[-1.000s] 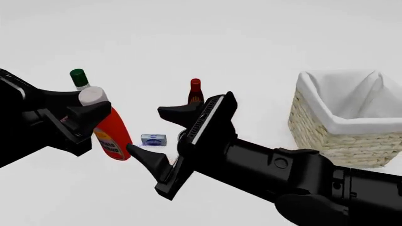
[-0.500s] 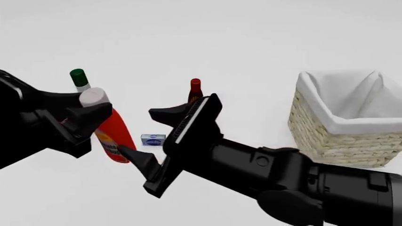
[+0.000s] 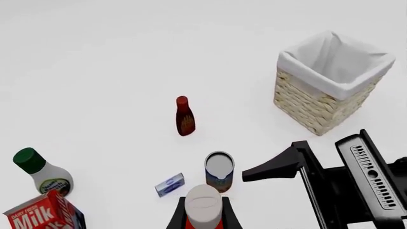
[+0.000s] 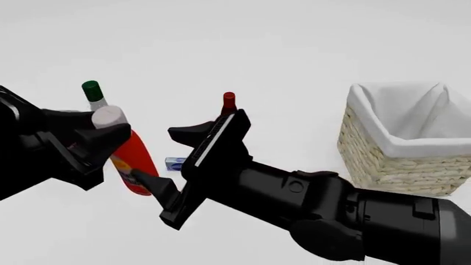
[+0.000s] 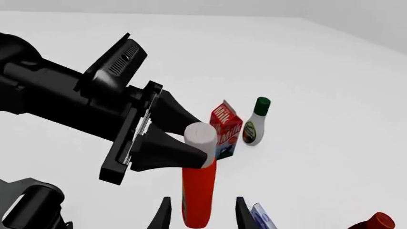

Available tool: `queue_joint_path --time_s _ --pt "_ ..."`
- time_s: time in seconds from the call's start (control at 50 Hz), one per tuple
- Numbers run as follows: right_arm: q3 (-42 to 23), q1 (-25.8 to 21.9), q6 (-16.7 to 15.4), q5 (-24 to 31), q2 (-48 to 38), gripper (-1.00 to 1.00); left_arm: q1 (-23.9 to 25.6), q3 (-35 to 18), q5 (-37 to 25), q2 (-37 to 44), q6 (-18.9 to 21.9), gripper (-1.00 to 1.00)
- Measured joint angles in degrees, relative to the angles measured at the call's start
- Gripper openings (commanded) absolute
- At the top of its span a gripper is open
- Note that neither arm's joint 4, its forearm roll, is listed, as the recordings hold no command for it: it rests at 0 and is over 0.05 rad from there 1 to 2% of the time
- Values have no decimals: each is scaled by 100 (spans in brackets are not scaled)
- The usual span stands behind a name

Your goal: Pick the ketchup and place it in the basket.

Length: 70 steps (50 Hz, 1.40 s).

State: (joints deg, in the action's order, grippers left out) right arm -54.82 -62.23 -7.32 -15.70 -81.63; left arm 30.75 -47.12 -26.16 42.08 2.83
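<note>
Clearly the left gripper point(image 5: 190, 150) is clamped on the neck of the orange-red squeeze ketchup bottle with its white-grey cap point(image 4: 131, 157), lifted at nine o'clock in the front view. The right gripper point(image 4: 158, 160) stands spread around the bottle's lower body, apparently for a handover. Letting go early could drop it, well apart from the lined wicker basket point(image 4: 401, 157) at three o'clock. Only the red carton's "Milk" point(image 3: 41, 217) reads.

I see the left gripper point(image 5: 194, 151) clamped just under the ketchup point(image 5: 198, 195) cap — my right gripper point(image 5: 200, 213) fingers spread either side of the bottle's lower body, milk carton point(image 5: 225, 128) behind.
</note>
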Motion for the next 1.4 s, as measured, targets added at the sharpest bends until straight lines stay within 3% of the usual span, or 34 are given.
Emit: queue_joint_path --time_s 1.4 --pt "-616 -132 124 -43 -739 100 120 -233 -375 -170 -66 -100"
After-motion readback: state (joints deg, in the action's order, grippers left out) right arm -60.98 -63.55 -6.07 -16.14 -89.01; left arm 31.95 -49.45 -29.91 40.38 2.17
